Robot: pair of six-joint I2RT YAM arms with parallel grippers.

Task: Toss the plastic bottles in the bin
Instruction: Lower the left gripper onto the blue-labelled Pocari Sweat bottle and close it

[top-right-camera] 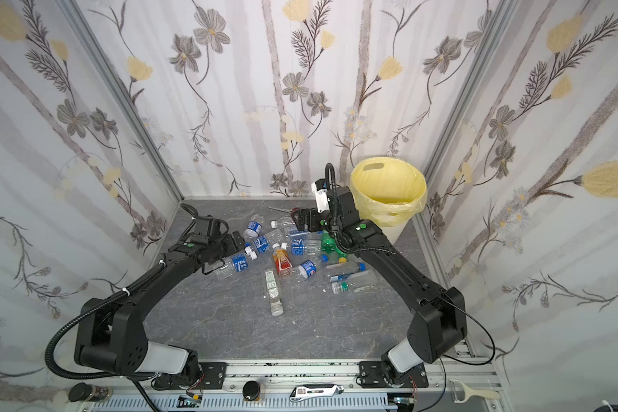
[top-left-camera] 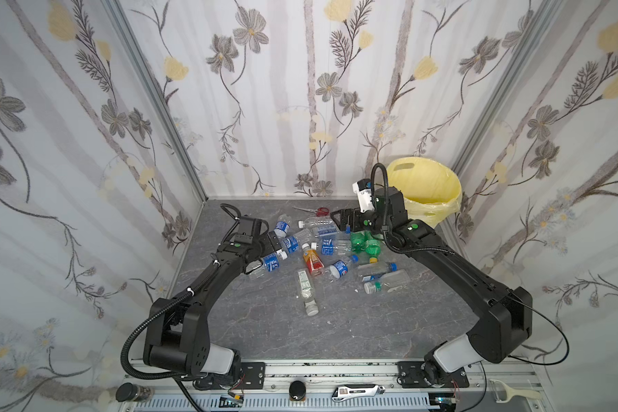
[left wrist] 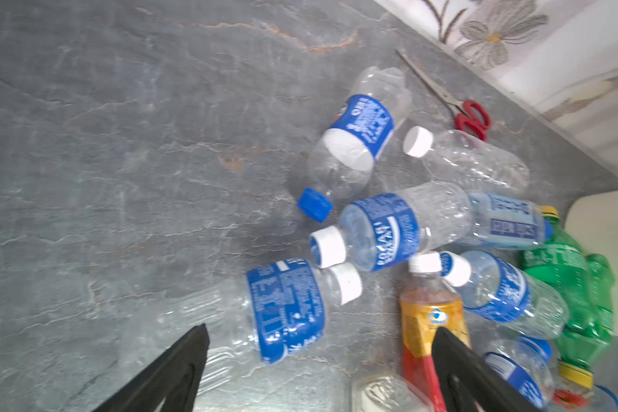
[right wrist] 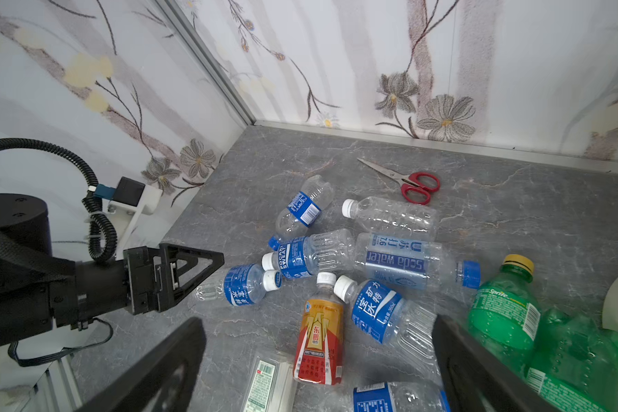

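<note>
Several plastic bottles (top-left-camera: 330, 246) lie in a loose pile on the grey table, seen in both top views. Most are clear with blue labels; one is orange-labelled (right wrist: 322, 331) and two are green (right wrist: 503, 314). The bin (top-left-camera: 439, 210), lined with a pale yellow bag, stands in the back right corner (top-right-camera: 389, 185). My left gripper (top-left-camera: 275, 242) is open, low at the pile's left edge, over a blue-labelled bottle (left wrist: 286, 310). My right gripper (top-left-camera: 338, 221) is open and empty, hovering above the pile's far side, beside the bin. Nothing is held by either (left wrist: 320, 331) (right wrist: 318, 323).
Red-handled scissors (top-left-camera: 316, 211) lie near the back wall behind the pile. Flowered walls close in the table on three sides. On the front rail sit a black-lidded jar (top-left-camera: 132, 392), a utility knife (top-left-camera: 357, 392) and a peeler (top-left-camera: 514, 392).
</note>
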